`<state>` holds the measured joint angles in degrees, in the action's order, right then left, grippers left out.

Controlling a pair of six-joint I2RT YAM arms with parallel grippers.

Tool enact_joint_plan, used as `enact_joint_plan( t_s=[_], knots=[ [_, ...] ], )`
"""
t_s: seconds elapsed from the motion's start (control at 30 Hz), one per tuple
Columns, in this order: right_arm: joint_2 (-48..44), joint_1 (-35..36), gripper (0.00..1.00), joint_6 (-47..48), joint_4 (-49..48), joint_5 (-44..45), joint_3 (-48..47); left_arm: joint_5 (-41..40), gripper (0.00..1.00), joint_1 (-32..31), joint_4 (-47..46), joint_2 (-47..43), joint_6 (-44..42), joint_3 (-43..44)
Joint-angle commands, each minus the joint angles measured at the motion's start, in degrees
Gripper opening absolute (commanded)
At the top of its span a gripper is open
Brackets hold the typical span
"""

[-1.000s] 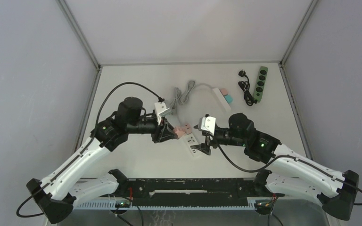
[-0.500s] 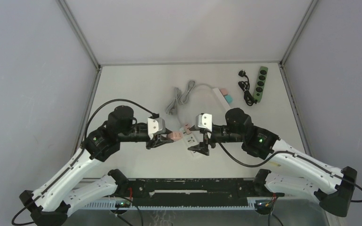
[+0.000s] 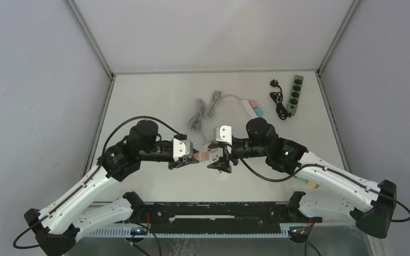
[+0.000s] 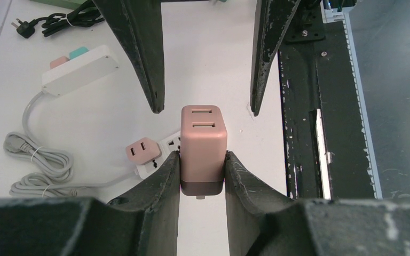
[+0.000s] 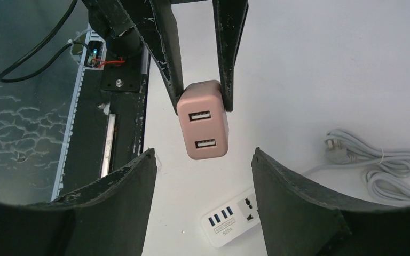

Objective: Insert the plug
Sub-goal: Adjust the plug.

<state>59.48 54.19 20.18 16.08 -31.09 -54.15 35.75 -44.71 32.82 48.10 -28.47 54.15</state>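
Over a white table (image 3: 155,101), the left gripper (image 4: 202,162) clamps the pink plug (image 4: 203,136) mid-frame, pointing it toward the right gripper's (image 5: 203,154) open, empty jaws.

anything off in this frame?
One thing: the left gripper clamps the pink charger in mid-air with its USB ports facing the open right gripper and its prong end tucked back toward the left wrist. Held that way it likely can't enter the white power strip below. Nothing looks damaged.
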Motion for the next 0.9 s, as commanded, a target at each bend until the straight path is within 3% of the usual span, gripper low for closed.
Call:
enact_joint_plan(
  t_s=[0.0,0.47,0.87],
  knots=[
    [0.81,0.85,0.71,-0.37,-2.73,-1.70,-2.30,1.21,0.00,-0.54,-1.27,0.39,-1.05,1.21],
    [2.86,4.04,0.61,1.97,-2.70,4.02,-3.19,3.87,0.00,-0.73,-1.33,1.81,0.49,1.97],
    [3.73,4.61,0.46,2.64,-2.66,4.49,-3.69,4.42,0.00,-0.86,-1.34,2.73,1.33,2.01]
  ],
)
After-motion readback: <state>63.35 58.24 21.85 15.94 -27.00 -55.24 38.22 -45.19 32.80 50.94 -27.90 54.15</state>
